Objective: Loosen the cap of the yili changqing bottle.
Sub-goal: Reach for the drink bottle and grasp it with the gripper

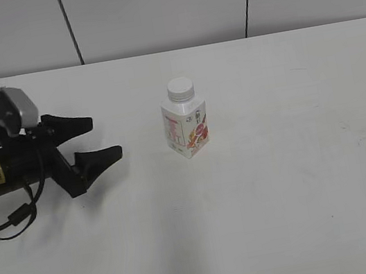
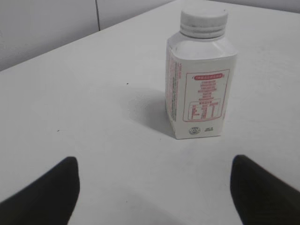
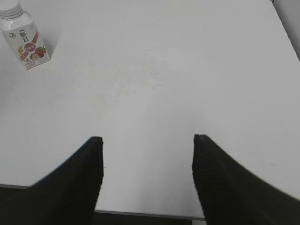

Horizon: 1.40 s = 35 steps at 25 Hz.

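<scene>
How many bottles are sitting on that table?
1. The yili changqing bottle stands upright near the middle of the table, its cap on, to the right of the open left gripper.

Bright, even light fills all three views, washing the white table [image 1: 282,183] nearly flat. In the exterior view, soft faint shadows spread toward the bottom of the frame. In the left wrist view, the bottle [image 2: 199,79] casts a pale grey shadow to its left, and the picture is slightly soft. Dark fingertips [image 3: 79,183] at the lower edges look blurred.
</scene>
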Motion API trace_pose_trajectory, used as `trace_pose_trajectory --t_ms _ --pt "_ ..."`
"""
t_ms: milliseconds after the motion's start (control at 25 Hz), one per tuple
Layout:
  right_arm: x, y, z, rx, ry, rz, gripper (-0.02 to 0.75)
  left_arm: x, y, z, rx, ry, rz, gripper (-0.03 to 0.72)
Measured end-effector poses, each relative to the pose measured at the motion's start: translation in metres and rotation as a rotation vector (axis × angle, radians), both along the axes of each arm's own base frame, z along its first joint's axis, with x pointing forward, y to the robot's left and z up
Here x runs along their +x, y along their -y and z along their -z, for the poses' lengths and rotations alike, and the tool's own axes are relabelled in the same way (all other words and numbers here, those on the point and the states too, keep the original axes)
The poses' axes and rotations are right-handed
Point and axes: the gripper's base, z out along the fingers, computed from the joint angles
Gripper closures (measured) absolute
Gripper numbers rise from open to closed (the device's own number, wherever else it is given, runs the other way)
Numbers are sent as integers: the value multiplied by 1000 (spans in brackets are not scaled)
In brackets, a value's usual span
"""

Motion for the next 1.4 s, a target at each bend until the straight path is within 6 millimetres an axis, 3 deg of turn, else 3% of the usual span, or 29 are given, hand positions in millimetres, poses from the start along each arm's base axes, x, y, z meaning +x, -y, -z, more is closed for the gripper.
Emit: trace_pose_trajectory --t_ms 280,600,920,1400 --pt "0 0 0 0 0 0 258 13 34 -7 -2 25 46 92" --pt "0 0 0 0 0 0 258 23 72 12 -17 -11 122 94" --pt "0 0 0 0 0 0 258 41 103 18 -32 11 127 93" --pt "0 0 0 0 0 0 258 45 116 28 -51 -34 80 99"
